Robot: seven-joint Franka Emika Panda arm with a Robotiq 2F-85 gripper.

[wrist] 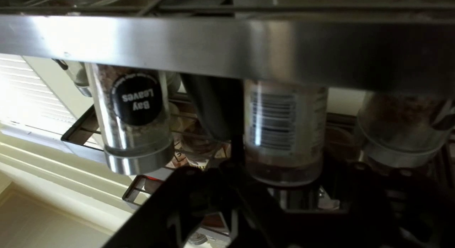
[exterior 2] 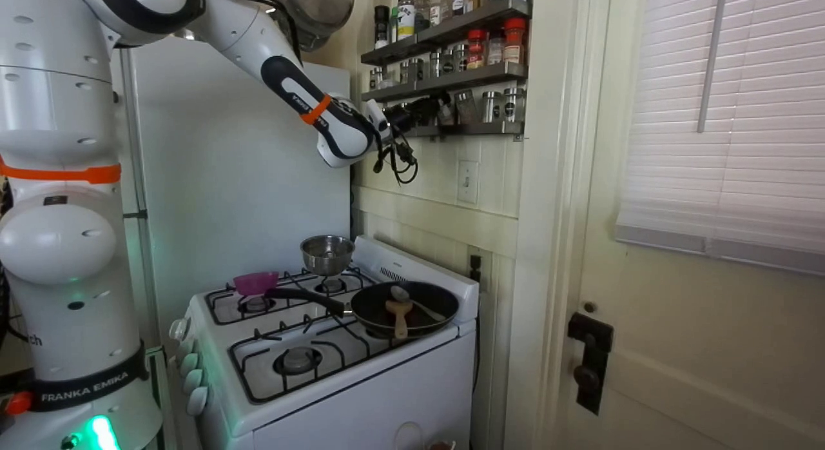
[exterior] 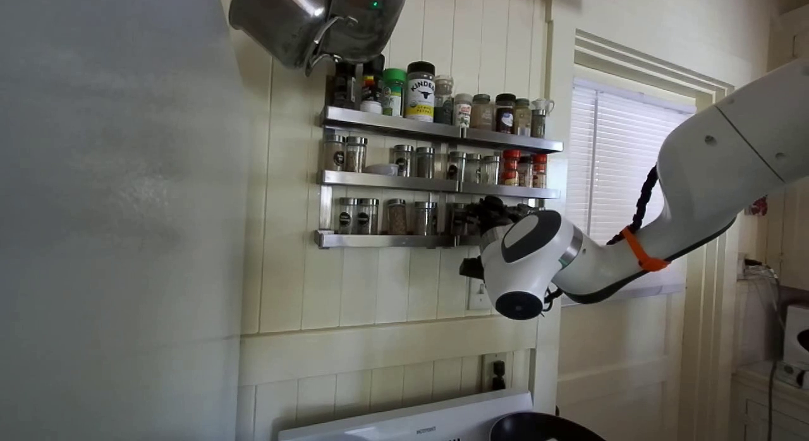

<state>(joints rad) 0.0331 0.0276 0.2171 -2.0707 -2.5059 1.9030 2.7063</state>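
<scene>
Cream-labelled clear cylindrical jar [wrist: 284, 130] is at three o'clock from the silver-lidded Bay Leaves jar [wrist: 133, 122], wrist view: likely light, slick, best held mid-body. We can't tell whether our black tool [exterior 2: 445, 106] pinches it.

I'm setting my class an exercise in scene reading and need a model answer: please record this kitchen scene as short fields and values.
Setting: kitchen, with a three-tiered metal wall rack
Robot: gripper at the lowest tier; half open
Nearest: barcode-labelled jar, right before it in the wrist view
Neighbour: Bay Leaves jar
Below: white stove bearing pink bowl, metal vessel and black pan
Pan contents: spoon, wooden utensil
</scene>
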